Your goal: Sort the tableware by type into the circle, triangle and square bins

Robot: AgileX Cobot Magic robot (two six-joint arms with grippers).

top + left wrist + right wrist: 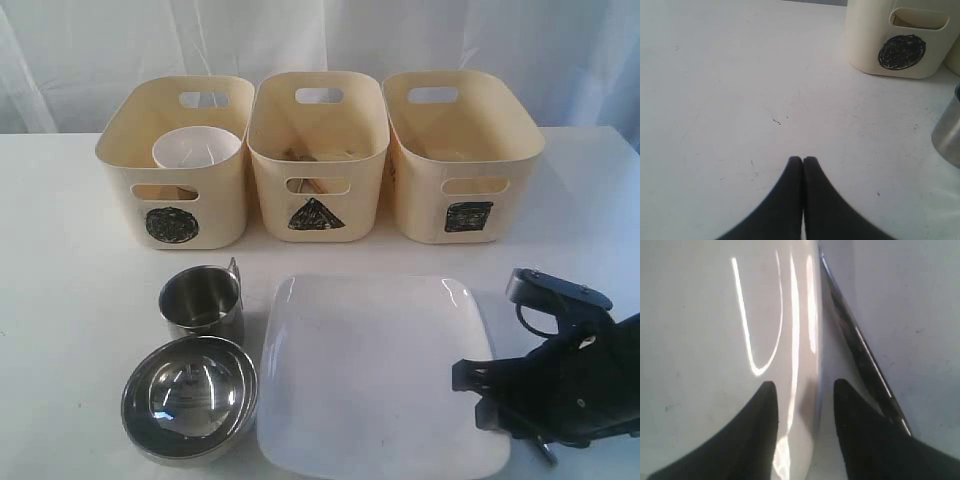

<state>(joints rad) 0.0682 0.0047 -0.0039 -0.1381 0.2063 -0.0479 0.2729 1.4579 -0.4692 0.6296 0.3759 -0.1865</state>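
A large white square plate (375, 370) lies at the table's front middle. My right gripper (474, 390) is at its right edge; in the right wrist view the gripper (805, 385) is open, with the plate's raised rim (800, 340) between its fingers. A thin piece of steel cutlery (860, 352) lies on the table just outside that rim. A steel mug (203, 300) and a steel bowl (190, 398) stand left of the plate. The small white bowl (196, 150) is in the circle bin (175, 222). My left gripper (802, 159) is shut and empty over bare table, and out of the exterior view.
The triangle bin (317, 214), with wooden sticks inside, and the square bin (467, 216) stand in a row to the right of the circle bin at the back. The left wrist view shows the circle bin (900, 50) and the mug's side (947, 135) ahead of the shut fingers.
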